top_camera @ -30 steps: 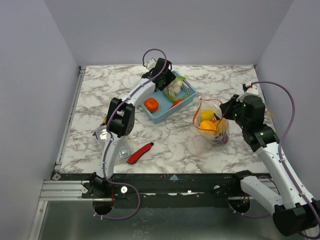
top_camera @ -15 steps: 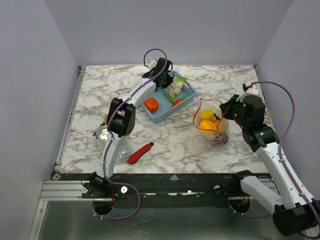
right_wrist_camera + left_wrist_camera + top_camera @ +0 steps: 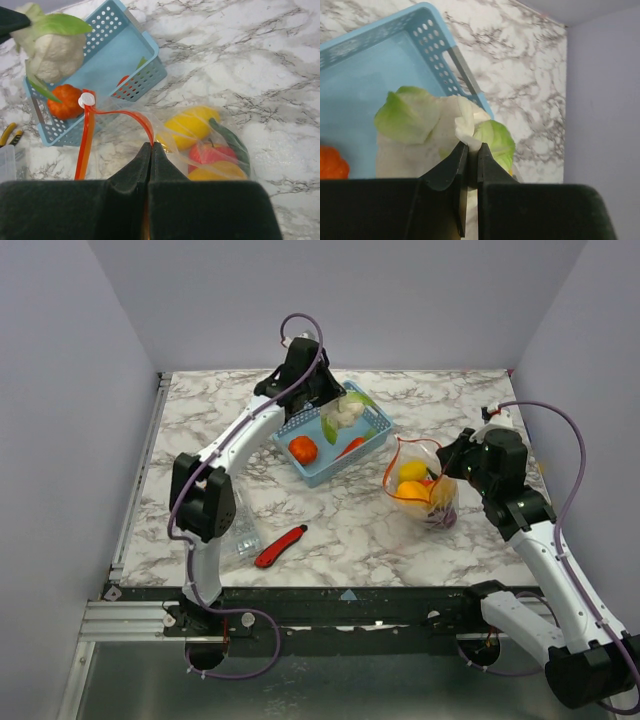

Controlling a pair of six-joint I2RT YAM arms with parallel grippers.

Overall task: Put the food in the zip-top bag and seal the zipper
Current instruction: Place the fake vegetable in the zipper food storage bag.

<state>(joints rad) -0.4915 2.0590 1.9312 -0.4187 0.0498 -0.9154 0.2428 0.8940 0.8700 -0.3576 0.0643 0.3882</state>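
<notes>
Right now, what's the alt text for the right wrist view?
The right gripper is shut on the orange-red zipper of a clear bag that holds yellow, red and orange toy fruit. Behind it, a blue basket holds an orange piece, with a white cauliflower at its corner.

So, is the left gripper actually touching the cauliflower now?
Touching. The left wrist view shows the left gripper pinched shut on a pale leaf of the cauliflower, with no gap at the fingertips.

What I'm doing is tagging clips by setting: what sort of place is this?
Likely a robot test cell: plain walls box in a marble-patterned table, the left arm and right arm are bolted at its edge, and the cauliflower looks plastic.
</notes>
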